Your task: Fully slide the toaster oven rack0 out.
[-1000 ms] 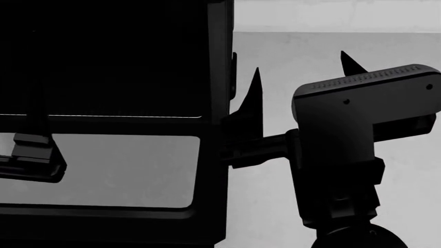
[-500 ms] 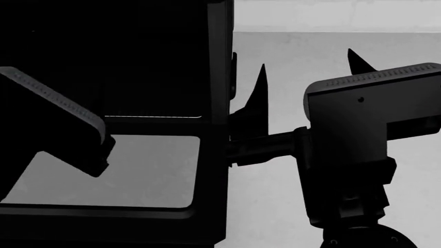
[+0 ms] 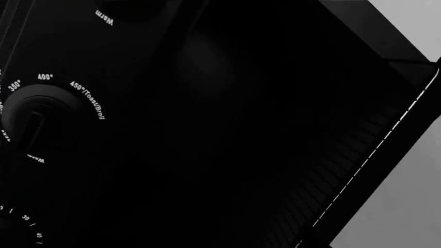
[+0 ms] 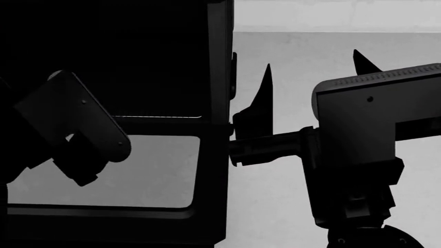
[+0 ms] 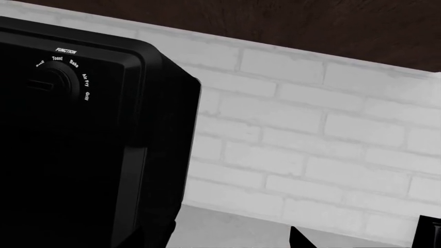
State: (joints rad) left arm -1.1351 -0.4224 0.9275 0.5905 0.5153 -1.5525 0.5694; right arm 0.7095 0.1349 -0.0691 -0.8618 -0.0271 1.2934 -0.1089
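Observation:
The black toaster oven (image 4: pixel 138 51) fills the left of the head view. Its glass-windowed door (image 4: pixel 158 170) hangs open and lies flat. The rack0 shows as a thin bright front bar (image 4: pixel 158 117) at the mouth of the dark interior, and as faint rods with a bright edge in the left wrist view (image 3: pixel 358 160). My left arm's wrist (image 4: pixel 69 124) is in front of the opening, and its fingers are lost in the dark. My right gripper (image 4: pixel 313 62) is open and empty, to the right of the oven's side wall (image 5: pixel 165 155).
The oven's temperature dial (image 3: pixel 34 119) and function knob (image 5: pixel 51 82) are on its control panel. The oven stands on a grey counter (image 4: pixel 276 206). A white brick wall (image 5: pixel 310 129) runs behind it.
My left arm has swung in from the left and now sits in front of the oven opening. My right gripper has drifted a little to the right. The rack bar has not moved.

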